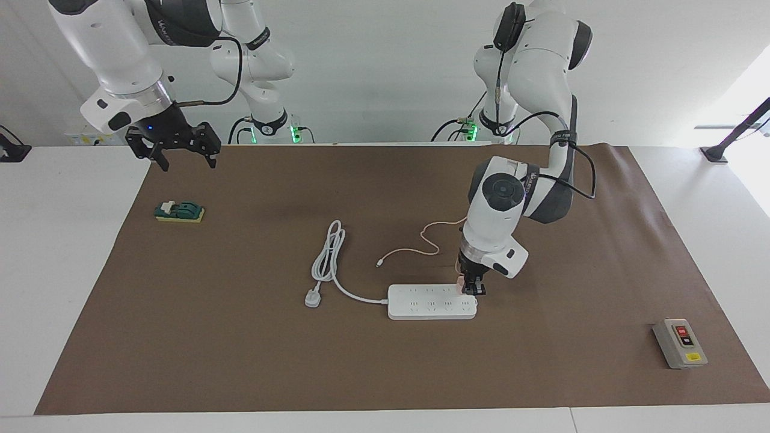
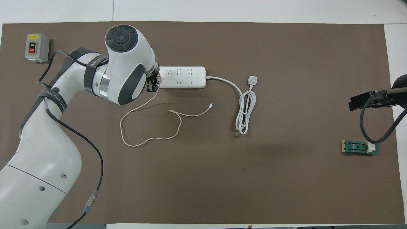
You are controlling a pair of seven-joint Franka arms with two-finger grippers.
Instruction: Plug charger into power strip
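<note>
Strip [image 1: 431, 302] lies along table; left tool [image 1: 473, 287] over its end.

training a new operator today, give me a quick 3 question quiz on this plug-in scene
1. True or false: the left gripper is down at the power strip, at its end toward the left arm.
2. Which thing lies closest to the raised right gripper? A) grey switch box B) green block C) white plug
3. Fill in: the charger trails a thin ____ cable.

Key: 1 true; 2 B; 3 pink
</note>
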